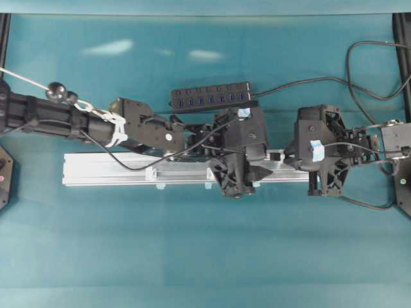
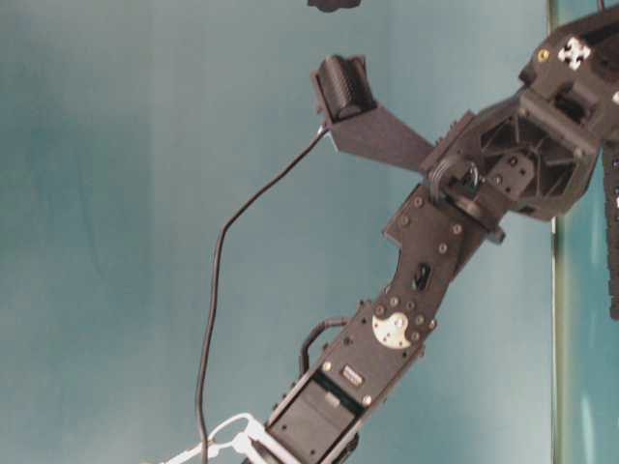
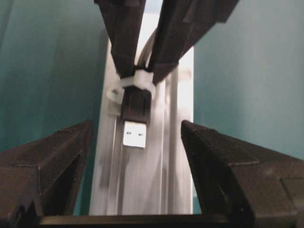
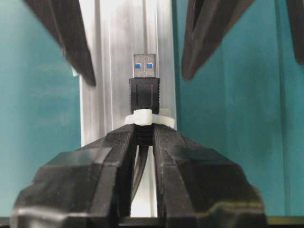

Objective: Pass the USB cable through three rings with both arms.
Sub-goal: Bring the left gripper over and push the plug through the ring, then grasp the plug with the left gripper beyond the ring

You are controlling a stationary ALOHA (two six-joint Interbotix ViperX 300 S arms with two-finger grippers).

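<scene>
In the right wrist view my right gripper [image 4: 144, 135] is shut on the USB cable just behind its black plug [image 4: 144, 92]. The plug has passed through a white ring [image 4: 145, 118] standing on the silver rail [image 4: 111, 71]. Its metal tip [image 4: 144, 66] points toward my left gripper. From the left wrist camera the same plug [image 3: 135, 105] sticks out of that ring [image 3: 136, 80]. It hangs between the wide-apart fingers of my left gripper [image 3: 136, 124], which is open and touches nothing. Two more rings [image 1: 152, 172] [image 1: 209, 173] stand further left along the rail.
A black multi-port hub [image 1: 210, 97] lies behind the rail, and its cable [image 1: 308, 81] runs off to the right. Pale blue tabs [image 1: 160, 187] line the rail's front edge. Both wrists crowd the rail's right end. Teal tabletop [image 1: 192, 244] surrounds the rail.
</scene>
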